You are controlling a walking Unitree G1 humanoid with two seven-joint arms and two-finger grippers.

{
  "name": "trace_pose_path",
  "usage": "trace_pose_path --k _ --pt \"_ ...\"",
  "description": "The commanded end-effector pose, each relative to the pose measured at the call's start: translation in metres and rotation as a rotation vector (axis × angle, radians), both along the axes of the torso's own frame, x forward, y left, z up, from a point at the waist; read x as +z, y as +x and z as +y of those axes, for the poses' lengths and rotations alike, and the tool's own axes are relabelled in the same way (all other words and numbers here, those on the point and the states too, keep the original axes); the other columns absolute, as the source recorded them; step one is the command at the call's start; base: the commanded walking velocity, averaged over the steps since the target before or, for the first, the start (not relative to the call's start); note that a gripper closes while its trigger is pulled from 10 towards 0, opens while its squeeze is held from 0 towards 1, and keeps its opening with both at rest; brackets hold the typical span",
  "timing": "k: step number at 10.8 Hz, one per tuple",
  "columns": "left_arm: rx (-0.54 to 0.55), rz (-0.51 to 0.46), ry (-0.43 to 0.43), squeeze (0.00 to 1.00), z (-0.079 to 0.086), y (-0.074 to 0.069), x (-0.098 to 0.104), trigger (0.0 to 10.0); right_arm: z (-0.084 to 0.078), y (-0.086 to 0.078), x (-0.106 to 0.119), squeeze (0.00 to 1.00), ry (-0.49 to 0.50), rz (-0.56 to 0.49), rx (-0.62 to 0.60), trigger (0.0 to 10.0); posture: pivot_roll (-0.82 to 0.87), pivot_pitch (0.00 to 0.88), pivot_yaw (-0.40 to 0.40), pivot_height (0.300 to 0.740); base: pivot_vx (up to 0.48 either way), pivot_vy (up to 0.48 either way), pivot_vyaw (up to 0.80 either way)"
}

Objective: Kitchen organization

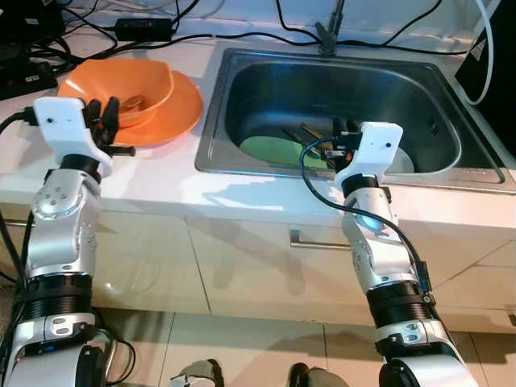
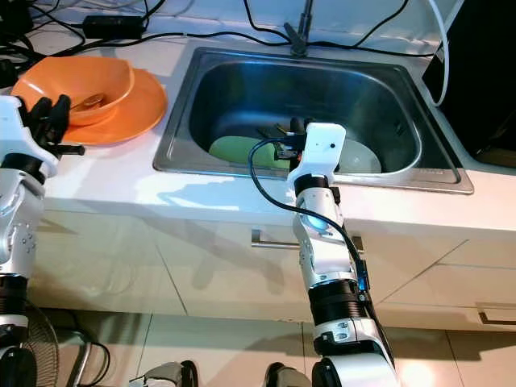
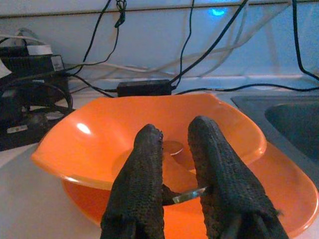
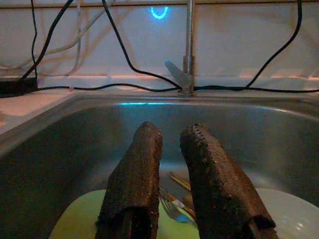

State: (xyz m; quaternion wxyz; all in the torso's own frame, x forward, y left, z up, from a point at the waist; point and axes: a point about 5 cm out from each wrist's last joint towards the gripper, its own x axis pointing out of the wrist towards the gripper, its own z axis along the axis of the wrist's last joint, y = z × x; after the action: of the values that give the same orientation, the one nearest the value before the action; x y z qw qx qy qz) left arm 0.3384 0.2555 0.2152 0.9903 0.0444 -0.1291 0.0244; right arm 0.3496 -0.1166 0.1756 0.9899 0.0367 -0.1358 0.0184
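Our left gripper holds a spoon's handle; our right gripper hovers with fingers slightly parted, grasping nothing.

Our left gripper (image 3: 174, 164) sits beside the orange bowl (image 1: 129, 87) on its orange plate (image 1: 181, 109); our right gripper (image 4: 172, 169) hangs over the sink (image 1: 242, 68) above a green plate (image 1: 274, 151) and fork (image 4: 172, 208).

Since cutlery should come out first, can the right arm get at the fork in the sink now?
Probably yes. The right end effector hangs over the sink's front edge with fingers apart, and the fork lies uncovered on the green plate just beyond them.
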Motion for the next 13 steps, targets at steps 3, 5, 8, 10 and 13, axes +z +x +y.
trace_pose_path --k 3,5,8,10,13 --pt "-0.012 -0.102 0.112 0.00 -0.014 0.001 0.028 0.0 -0.003 0.001 0.000 0.00 0.005 -0.003 -0.010 10.0 0.10 0.098 -0.038 0.740 0.000 0.000 0.00" --pt "-0.039 -0.156 0.170 0.00 -0.026 0.002 0.043 0.0 -0.001 0.001 0.000 0.00 0.005 -0.003 -0.007 10.0 0.10 0.094 -0.038 0.740 0.000 0.000 0.00" --pt "-0.148 -0.259 0.224 0.00 -0.060 0.001 0.070 3.9 -0.002 0.001 0.000 0.00 0.005 -0.005 -0.008 10.0 0.10 0.095 -0.040 0.740 0.000 0.000 0.00" --pt "-0.400 -0.270 0.195 0.00 -0.107 -0.003 0.075 10.0 0.000 0.002 0.000 0.00 0.002 -0.006 -0.004 10.0 0.10 0.094 -0.038 0.740 0.000 0.000 0.00" --pt "-0.565 -0.267 0.030 0.00 -0.139 -0.005 0.075 10.0 -0.001 0.001 -0.001 0.00 0.002 -0.007 -0.005 10.0 0.09 0.093 -0.032 0.740 0.000 0.000 0.00"
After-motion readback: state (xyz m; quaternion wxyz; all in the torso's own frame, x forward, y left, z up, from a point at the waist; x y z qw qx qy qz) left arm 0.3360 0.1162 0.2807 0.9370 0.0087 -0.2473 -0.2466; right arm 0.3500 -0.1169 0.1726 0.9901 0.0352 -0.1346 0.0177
